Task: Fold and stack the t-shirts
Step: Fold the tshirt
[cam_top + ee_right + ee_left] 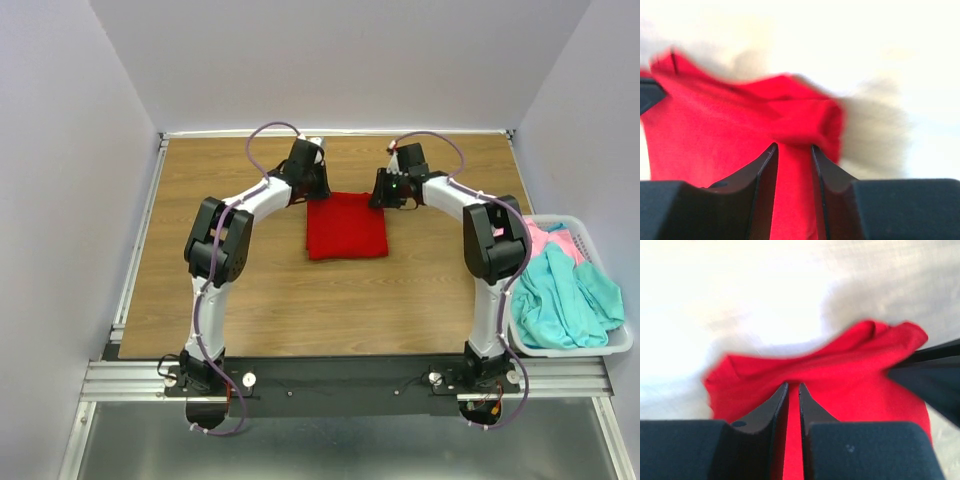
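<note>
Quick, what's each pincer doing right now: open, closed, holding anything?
Left pincer: closed on an edge of the red t-shirt.
Right pincer: opening to let go of the same red t-shirt, cloth bunched between its fingers.

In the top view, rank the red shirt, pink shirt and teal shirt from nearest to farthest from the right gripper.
1. red shirt, being let go by the right gripper, mid-table.
2. pink shirt, far end of the basket.
3. teal shirt, near end of the basket.
</note>
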Robot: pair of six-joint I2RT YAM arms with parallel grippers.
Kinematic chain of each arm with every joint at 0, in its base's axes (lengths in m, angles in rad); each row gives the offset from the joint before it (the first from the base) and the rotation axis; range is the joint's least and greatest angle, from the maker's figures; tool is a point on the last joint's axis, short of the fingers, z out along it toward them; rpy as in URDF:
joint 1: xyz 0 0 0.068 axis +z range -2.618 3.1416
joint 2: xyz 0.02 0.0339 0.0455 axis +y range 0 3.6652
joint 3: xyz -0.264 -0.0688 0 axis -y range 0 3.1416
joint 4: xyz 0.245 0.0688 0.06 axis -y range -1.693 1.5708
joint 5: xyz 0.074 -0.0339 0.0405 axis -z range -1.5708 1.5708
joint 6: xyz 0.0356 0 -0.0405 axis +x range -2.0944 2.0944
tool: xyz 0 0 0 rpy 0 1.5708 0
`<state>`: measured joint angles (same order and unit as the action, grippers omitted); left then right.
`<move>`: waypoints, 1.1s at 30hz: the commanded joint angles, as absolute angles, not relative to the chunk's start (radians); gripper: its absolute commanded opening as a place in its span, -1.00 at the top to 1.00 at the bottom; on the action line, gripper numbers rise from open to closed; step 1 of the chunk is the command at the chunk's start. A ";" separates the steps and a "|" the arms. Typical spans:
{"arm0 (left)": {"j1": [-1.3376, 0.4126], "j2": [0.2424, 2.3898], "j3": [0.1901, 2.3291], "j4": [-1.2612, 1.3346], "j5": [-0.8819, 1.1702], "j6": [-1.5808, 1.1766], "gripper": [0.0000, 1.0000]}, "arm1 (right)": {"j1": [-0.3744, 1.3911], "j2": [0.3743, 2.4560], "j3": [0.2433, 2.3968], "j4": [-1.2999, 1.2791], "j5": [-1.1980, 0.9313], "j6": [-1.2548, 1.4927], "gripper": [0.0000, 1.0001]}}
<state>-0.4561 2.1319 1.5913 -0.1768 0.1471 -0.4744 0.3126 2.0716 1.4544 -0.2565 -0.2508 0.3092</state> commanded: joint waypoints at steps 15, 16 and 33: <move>-0.419 1.805 1.172 0.267 0.221 -0.600 0.46 | 0.235 1.905 1.195 0.366 -0.696 0.666 -0.01; -0.420 1.761 1.142 0.290 0.206 -0.607 0.46 | 0.233 1.902 1.171 0.405 -0.710 0.682 -0.01; -0.414 2.083 1.319 0.362 0.302 -0.614 0.47 | 0.212 2.227 1.314 0.591 -0.831 0.799 -0.02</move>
<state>-0.4259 2.0155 1.2316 0.3820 0.2680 -0.6128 0.2291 2.1468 1.2438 0.5442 -0.8032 0.7654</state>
